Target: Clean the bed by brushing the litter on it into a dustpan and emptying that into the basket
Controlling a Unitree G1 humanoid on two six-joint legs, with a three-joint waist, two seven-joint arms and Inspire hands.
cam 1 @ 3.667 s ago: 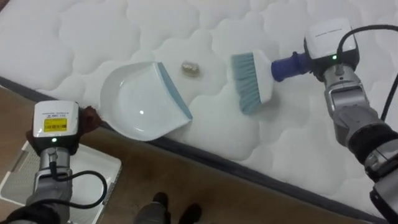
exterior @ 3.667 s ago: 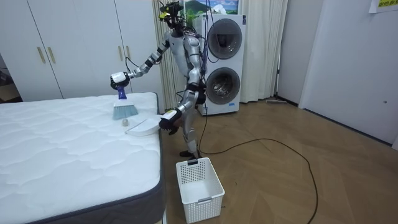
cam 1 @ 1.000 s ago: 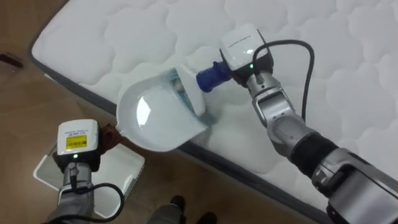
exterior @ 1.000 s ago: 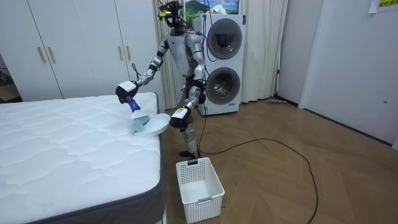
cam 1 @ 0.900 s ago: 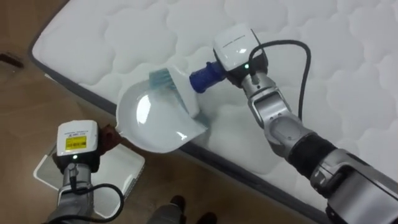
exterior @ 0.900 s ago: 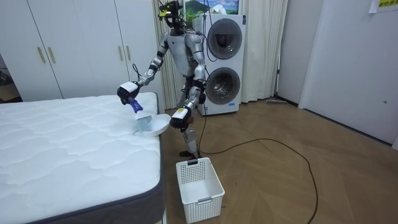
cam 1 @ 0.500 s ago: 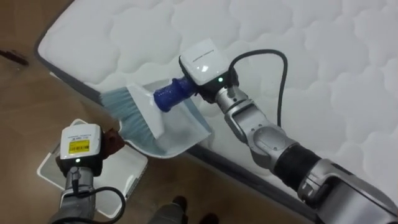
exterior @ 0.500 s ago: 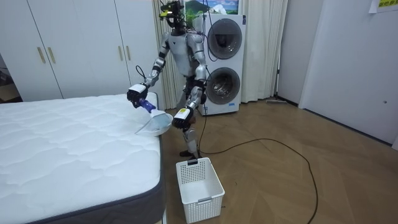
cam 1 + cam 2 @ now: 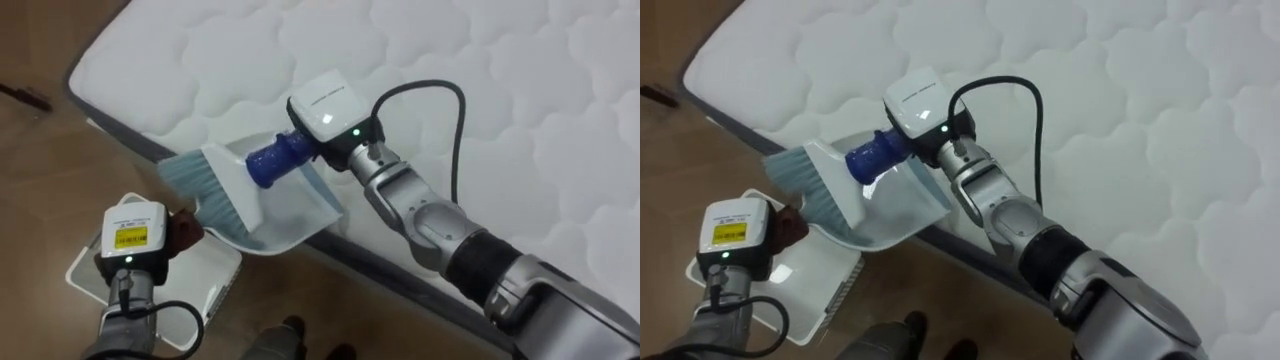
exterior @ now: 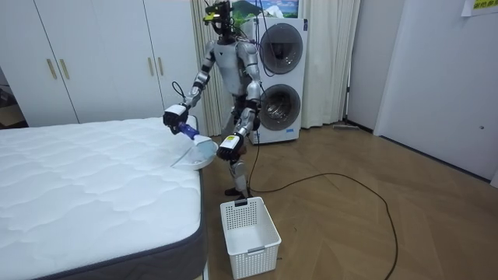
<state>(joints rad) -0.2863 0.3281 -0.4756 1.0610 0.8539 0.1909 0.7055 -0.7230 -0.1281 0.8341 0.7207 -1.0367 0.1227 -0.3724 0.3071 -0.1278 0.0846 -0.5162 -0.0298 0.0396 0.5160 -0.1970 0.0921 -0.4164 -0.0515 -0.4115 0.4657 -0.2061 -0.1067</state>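
A: You had your right hand (image 9: 318, 146) clenched round the blue handle of the white-backed brush with pale blue bristles (image 9: 232, 192). Its head lay across the white plastic dustpan (image 9: 298, 215).

B: And you had that pan at the corner edge of the white quilted mattress (image 9: 470, 50), partly out over the brown wooden floor (image 9: 40, 130). Its handle end was at your left hand (image 9: 184, 228). That hand was shut on the handle.

A: But I couldn't see whether any rubbish sat in the pan, because your brush covered it.

B: I thought you needed the pan level, lip slightly up, before drawing the brush off.

A: Yes. Your bristles hung past the pan's outer side, so a quick pull could have flicked things onto the floor. You'd have done better lifting the brush straight up.

B: Then you had only a short carry, because the white slotted plastic basket (image 10: 253, 237) stood on the floor below that left hand. The step called for a slow tip over it.
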